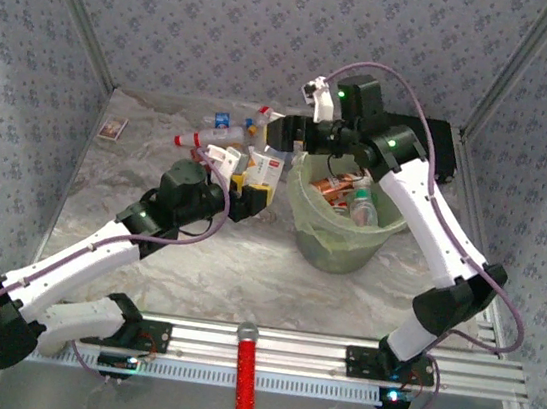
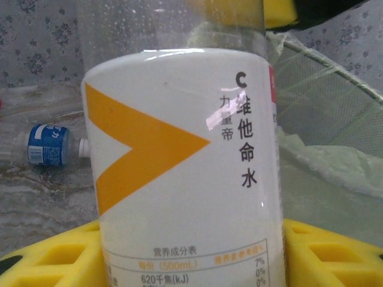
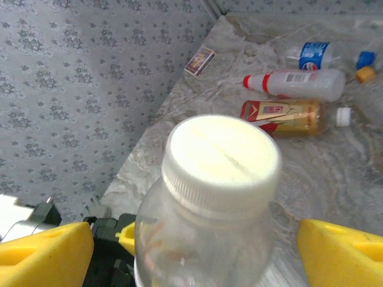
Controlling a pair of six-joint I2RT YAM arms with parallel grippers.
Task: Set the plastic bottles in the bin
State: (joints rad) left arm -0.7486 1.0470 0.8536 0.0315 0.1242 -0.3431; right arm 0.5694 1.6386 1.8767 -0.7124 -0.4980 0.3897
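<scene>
Clear bottle (image 2: 173, 30), white label (image 2: 179, 209), orange chevron (image 2: 131, 149), white cap (image 3: 221, 155), clamped in left gripper (image 1: 251, 192), right gripper (image 3: 191, 254) jaws apart

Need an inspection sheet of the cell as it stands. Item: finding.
surface: marble-pattern table, no spill seen
job's things: bin holds several bottles; white-label bottle gripped beside the bin; blue-label bottle, red-cap bottle and amber bottle lie loose
clutter: card by the wall; red stick across the near rail; black case behind the bin
end effectors: left end effector shut on the white-label bottle; right end effector open, over its cap
cables: purple cables loop along both arms, no snag seen
surroundings: patterned walls
</scene>
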